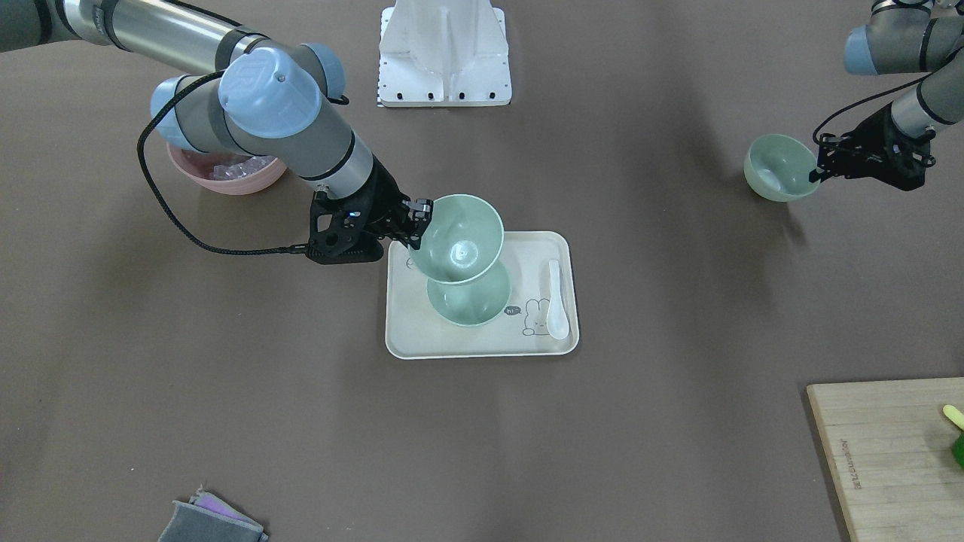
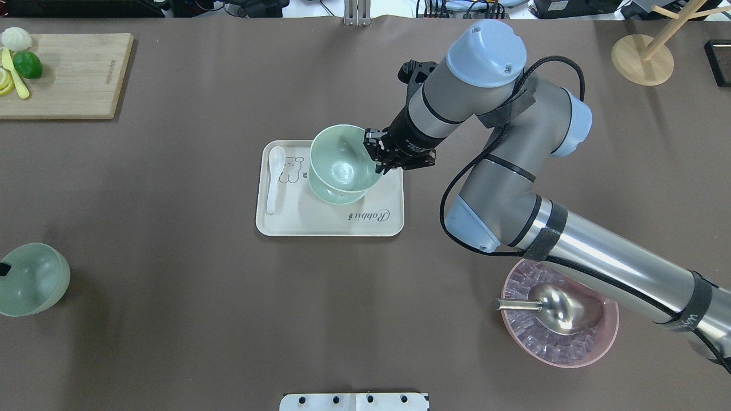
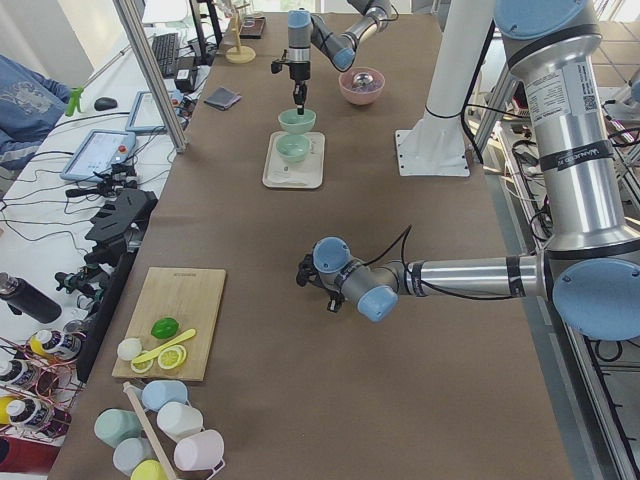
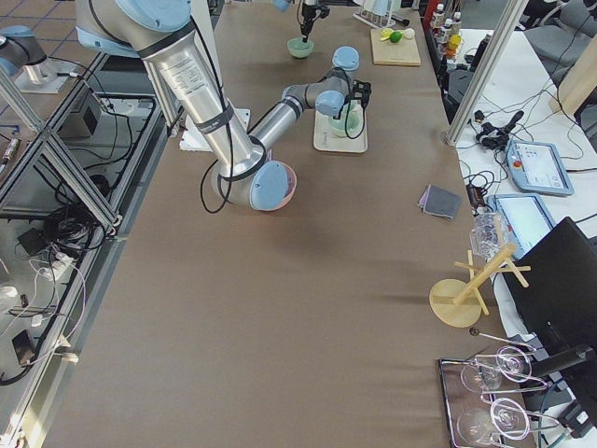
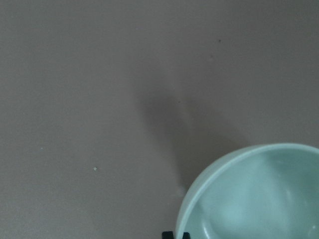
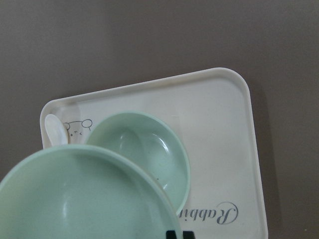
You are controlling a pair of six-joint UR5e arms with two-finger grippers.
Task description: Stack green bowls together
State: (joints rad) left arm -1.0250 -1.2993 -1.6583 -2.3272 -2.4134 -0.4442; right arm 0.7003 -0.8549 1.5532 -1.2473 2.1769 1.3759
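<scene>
My right gripper is shut on the rim of a pale green bowl and holds it tilted just above a second green bowl that stands on the cream tray. The overhead view shows the same gripper, held bowl and lower bowl. The right wrist view shows the held bowl over the tray bowl. My left gripper is shut on the rim of the third green bowl, far to the robot's left, tilted over the table.
A white spoon lies on the tray beside the bowls. A pink bowl with a metal scoop sits under the right arm. A wooden cutting board with fruit, a folded cloth and a wooden stand lie at the table's edges.
</scene>
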